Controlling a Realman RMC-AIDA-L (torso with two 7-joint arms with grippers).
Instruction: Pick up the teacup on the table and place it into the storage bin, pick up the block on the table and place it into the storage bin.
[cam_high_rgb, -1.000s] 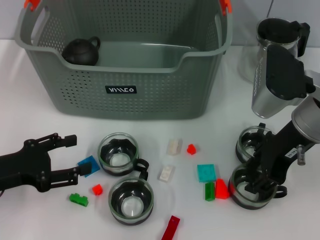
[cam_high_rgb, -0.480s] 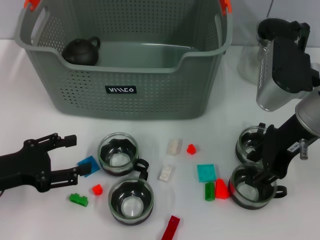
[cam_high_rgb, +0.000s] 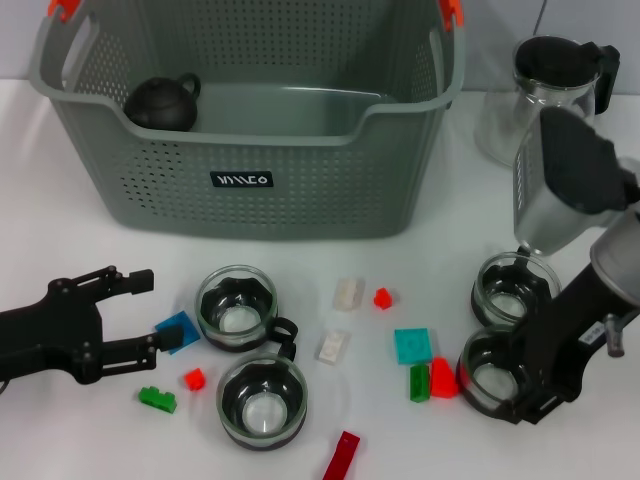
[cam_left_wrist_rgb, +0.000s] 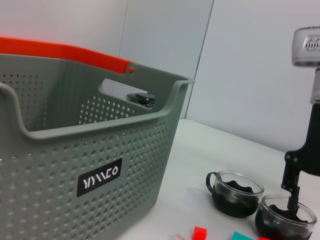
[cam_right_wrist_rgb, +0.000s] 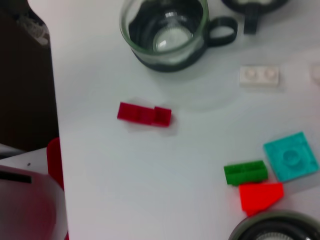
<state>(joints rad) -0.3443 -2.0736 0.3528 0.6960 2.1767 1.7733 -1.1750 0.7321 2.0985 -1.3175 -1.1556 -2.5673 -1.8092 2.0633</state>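
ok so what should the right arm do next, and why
Probably close the right claw on the near-right teacup and lift: it sits low at that cup's rim, and the cup stands outside the storage bin. The left claw is open by the blue block.

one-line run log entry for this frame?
left gripper: open, at blue block | right gripper: over front-right teacup | storage bin: holds black teapot

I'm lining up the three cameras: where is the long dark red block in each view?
Head view: dark red block at the near table edge, below the nearest teacup.
Left wrist view: not in it.
Right wrist view: mid-picture, beside that same teacup.
Shared landmark: the green block touching the orange-red wedge.
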